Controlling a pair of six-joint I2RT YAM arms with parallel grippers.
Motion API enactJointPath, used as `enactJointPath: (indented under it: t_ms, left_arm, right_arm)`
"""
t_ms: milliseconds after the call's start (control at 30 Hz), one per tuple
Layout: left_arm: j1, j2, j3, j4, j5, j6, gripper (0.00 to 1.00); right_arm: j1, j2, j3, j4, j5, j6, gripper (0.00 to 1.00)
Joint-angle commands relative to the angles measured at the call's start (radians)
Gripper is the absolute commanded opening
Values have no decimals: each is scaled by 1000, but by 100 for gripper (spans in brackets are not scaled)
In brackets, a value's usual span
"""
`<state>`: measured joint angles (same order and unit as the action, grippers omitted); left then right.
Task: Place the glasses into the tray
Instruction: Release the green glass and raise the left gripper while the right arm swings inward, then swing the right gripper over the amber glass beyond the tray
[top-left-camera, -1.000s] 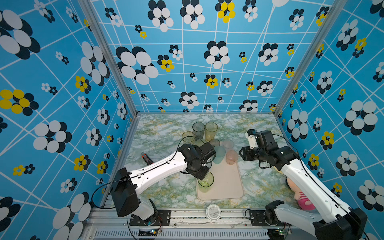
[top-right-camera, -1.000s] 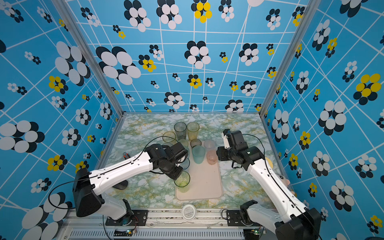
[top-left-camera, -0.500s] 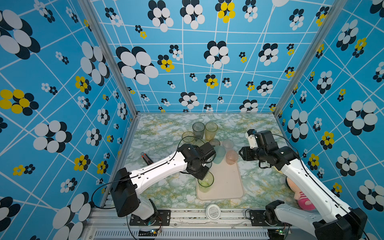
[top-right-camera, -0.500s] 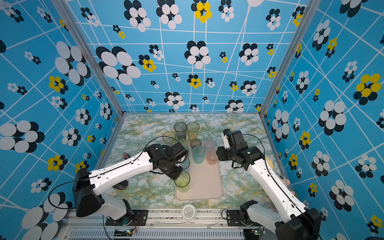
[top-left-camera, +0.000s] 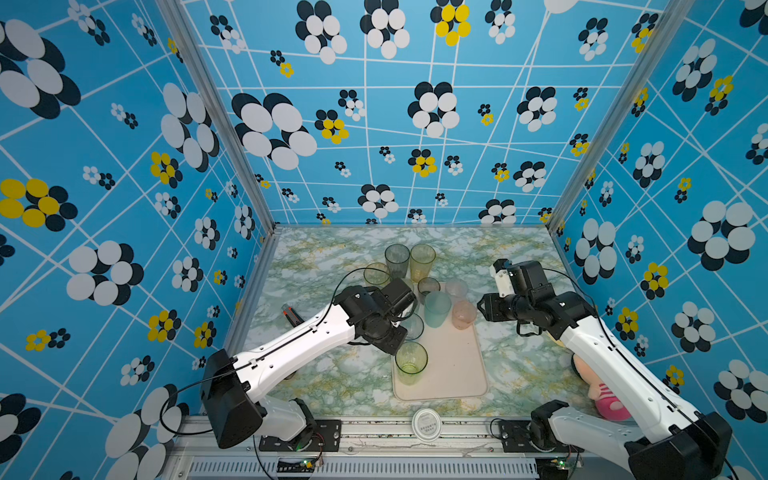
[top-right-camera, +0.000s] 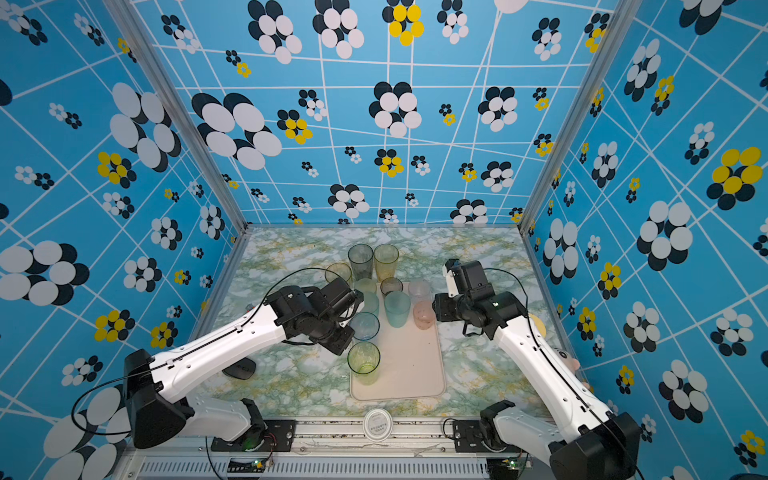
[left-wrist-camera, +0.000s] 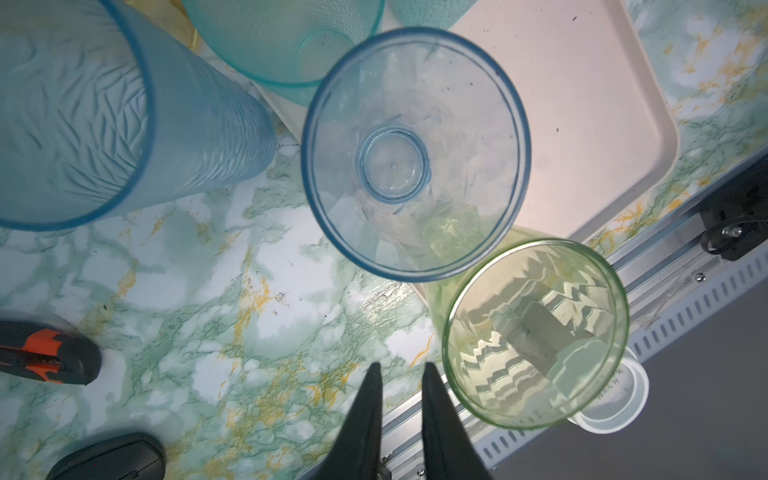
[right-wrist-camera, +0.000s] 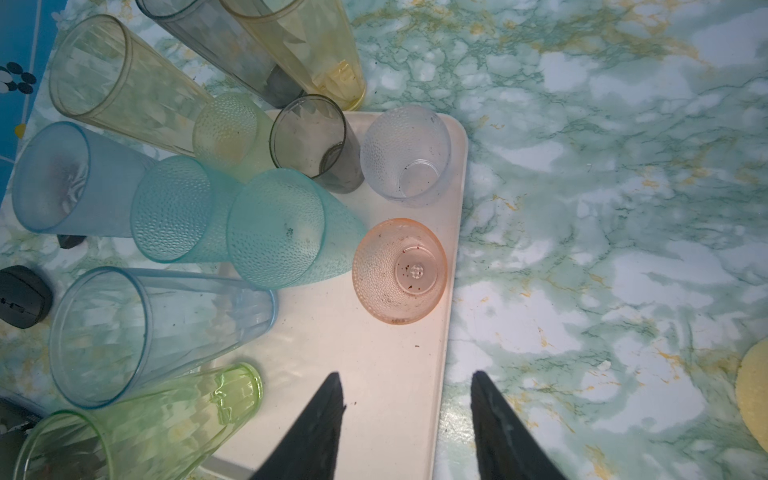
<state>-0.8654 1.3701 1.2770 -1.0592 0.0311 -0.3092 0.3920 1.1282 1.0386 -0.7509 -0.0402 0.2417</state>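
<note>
In both top views a flat cream-pink plastic tray (top-left-camera: 453, 374) (top-right-camera: 411, 374) lies on the marbled surface (top-left-camera: 353, 386), with a translucent green tumbler (top-left-camera: 410, 360) upright at its near left corner. Left wrist: left fingers (left-wrist-camera: 365, 419) slightly parted, empty. Right wrist: right fingers (right-wrist-camera: 311, 428) wide apart, empty, above the tray's edge.

The tray (top-left-camera: 453, 374) is cream-pink; on it, a green faceted tumbler (top-left-camera: 411, 361), teal dimpled tumbler (top-left-camera: 437, 308), pink dimpled tumbler (top-left-camera: 464, 314). Around it, green-gold marbled tabletop (top-left-camera: 332, 382).

Blue flower-patterned walls (top-left-camera: 415, 166) enclose a green-marbled tabletop (top-left-camera: 332, 257).
</note>
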Motion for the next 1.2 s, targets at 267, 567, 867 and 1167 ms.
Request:
enactJointPath:
  t_ms: [267, 567, 867, 1167]
  left_arm:
    - [246, -327, -178, 288, -75, -3, 24]
    - [312, -392, -238, 441, -263, -8, 28]
    - [401, -371, -253, 495, -177, -11, 31]
    - [444, -392, -284, 605, -114, -13, 31]
  right_arm:
    - [-5, 52, 60, -65, -10, -26, 53]
    - [23, 134, 196, -119, -12, -36, 53]
    - [158, 266, 412, -189, 56, -53, 53]
    - [297, 425, 643, -224, 95, -74, 52]
